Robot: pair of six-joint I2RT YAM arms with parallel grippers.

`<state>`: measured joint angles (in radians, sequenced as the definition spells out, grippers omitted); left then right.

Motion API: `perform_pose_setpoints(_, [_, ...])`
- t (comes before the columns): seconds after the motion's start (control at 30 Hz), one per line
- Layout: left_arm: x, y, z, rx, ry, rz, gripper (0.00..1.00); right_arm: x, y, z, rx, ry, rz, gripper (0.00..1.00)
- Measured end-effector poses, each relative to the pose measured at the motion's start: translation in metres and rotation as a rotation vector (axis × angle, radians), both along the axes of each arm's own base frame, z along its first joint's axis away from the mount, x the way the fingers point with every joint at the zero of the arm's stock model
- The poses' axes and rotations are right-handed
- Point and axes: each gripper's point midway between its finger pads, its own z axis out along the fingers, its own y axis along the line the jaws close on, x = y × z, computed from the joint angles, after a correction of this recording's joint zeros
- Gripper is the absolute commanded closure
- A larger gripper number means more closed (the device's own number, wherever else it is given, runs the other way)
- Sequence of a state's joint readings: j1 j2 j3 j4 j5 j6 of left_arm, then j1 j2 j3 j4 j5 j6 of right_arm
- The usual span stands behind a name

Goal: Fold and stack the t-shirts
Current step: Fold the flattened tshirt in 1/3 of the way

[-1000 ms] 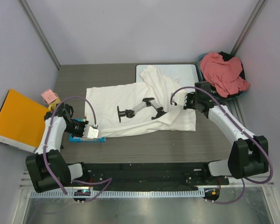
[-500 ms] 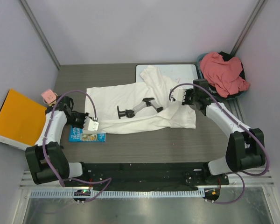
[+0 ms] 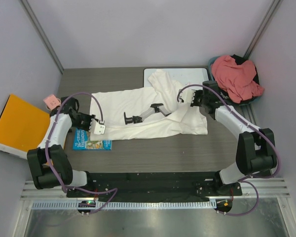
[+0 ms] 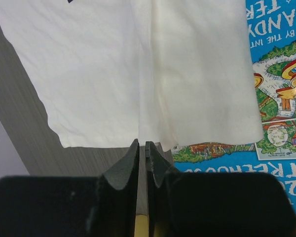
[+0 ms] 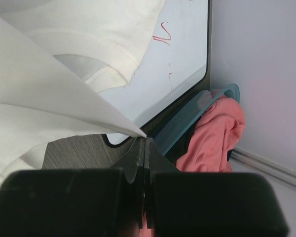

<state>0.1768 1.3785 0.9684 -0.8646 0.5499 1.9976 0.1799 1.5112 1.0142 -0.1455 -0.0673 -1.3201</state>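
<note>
The white t-shirt (image 3: pixel 133 103) lies spread across the table, one end bunched over the whiteboard (image 3: pixel 192 75). My left gripper (image 3: pixel 99 129) is at its left hem. In the left wrist view its jaws (image 4: pixel 142 143) are pinched on the hem of the white cloth (image 4: pixel 103 69), which runs taut from the tips. My right gripper (image 3: pixel 190 100) is at the shirt's right side. In the right wrist view it (image 5: pixel 145 139) is shut on a lifted corner of the white t-shirt (image 5: pixel 44 108). The salmon t-shirt (image 3: pixel 236 76) (image 5: pixel 212 133) is heaped in a teal basket (image 3: pixel 213 63).
A picture of a jointed robot arm is printed on the white shirt. A blue picture book (image 3: pixel 90 144) (image 4: pixel 278 89) sits under the shirt's left edge. An orange folder (image 3: pixel 17 126) and a pink object (image 3: pixel 51 101) are at the left. The whiteboard (image 5: pixel 175 54) carries red marks.
Both grippers have moved away from the arm bases, dragging the white shirt with them. The left gripper has come off the book, which now shows more fully.
</note>
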Motion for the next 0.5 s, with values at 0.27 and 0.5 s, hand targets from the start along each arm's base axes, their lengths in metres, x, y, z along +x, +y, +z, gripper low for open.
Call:
perform_pose_setpoints(0.27, [0.007, -0.003, 0.000, 0.004, -0.022, -0.013, 0.91, 0.014, 0.002, -0.009, 0.010, -0.011, -0.013, 0.99])
perform_pose_setpoints(0.5, [0.012, -0.004, 0.000, 0.012, -0.039, -0.021, 0.93, 0.028, 0.006, -0.013, 0.018, -0.050, -0.024, 0.99])
